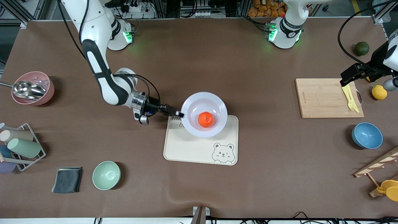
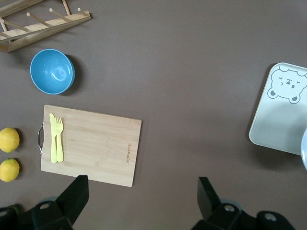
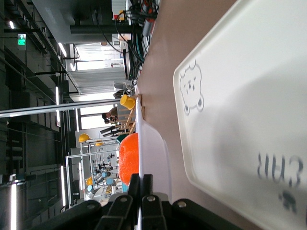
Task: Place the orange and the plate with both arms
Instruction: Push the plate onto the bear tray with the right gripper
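The pale lavender-white plate [image 1: 217, 107] is held over the cream bear tray [image 1: 186, 149], with the orange [image 1: 205, 119] in its sunken centre. My right gripper [image 1: 179, 114] is shut on the plate's rim at the edge toward the right arm's end. In the right wrist view the fingers [image 3: 135, 184] pinch the plate's rim [image 3: 158, 158], with the orange [image 3: 128, 158] in the plate and the tray [image 3: 249, 100] below. My left gripper [image 1: 348, 81] is open and empty over the wooden cutting board [image 1: 323, 98]; its view shows the two fingers [image 2: 76, 194] wide apart above bare table.
A yellow fork [image 1: 349, 96] lies on the cutting board. Lemons [image 1: 379, 92], a dark green fruit [image 1: 362, 48], a blue bowl [image 1: 367, 135] and a wooden rack [image 1: 377, 165] are at the left arm's end. A pink bowl [image 1: 32, 88], cup rack [image 1: 21, 146], cloth [image 1: 67, 179] and green bowl [image 1: 106, 175] are at the right arm's end.
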Robot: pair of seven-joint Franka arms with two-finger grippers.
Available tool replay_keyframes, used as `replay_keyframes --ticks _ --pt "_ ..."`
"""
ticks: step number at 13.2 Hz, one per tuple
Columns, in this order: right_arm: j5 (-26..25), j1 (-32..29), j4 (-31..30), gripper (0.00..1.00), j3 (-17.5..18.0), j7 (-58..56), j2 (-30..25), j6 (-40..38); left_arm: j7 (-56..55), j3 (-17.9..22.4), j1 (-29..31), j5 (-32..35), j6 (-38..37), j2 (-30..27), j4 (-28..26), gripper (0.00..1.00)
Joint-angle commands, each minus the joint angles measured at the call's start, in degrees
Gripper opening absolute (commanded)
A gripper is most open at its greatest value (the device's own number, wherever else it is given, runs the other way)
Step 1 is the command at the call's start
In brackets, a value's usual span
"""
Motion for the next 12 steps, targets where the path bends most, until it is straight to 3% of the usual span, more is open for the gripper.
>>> replay_keyframes --ticks 1,6,10,11,12 --pt "0.23 -1.44 9.01 0.00 0.51 0.08 8.29 -0.62 0.47 0.10 0.19 -0.03 0.03 0.15 0.63 1.00" --pt "-1.27 1.80 11.21 0.00 0.60 -0.72 9.09 10.25 0.38 0.10 0.10 0.14 0.03 0.15 0.63 1.00" --pt "-0.91 2.34 11.84 0.00 0.60 -0.72 10.23 11.24 0.56 0.01 0.10 0.23 0.03 0.58 0.63 1.00" --pt "-0.91 2.43 11.84 0.16 0.60 -0.63 10.32 11.24 0.56 0.01 0.10 0.14 0.03 0.58 0.63 1.00" --pt "-1.00 2.26 11.84 0.21 0.51 -0.80 10.49 11.16 0.56 0.01 0.10 0.14 0.03 0.58 0.63 1.00"
